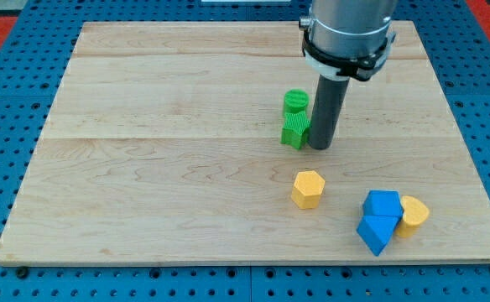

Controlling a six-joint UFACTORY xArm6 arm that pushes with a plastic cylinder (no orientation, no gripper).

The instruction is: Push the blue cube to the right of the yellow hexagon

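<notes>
Jaws: none, only my tip (320, 147), touching the green blocks' (294, 120) right side. Approach step: the blue cube (383, 205) sits at the view's lower right, already right of the yellow hexagon (308, 189). Next, I likely swing down and nudge it closer.
</notes>
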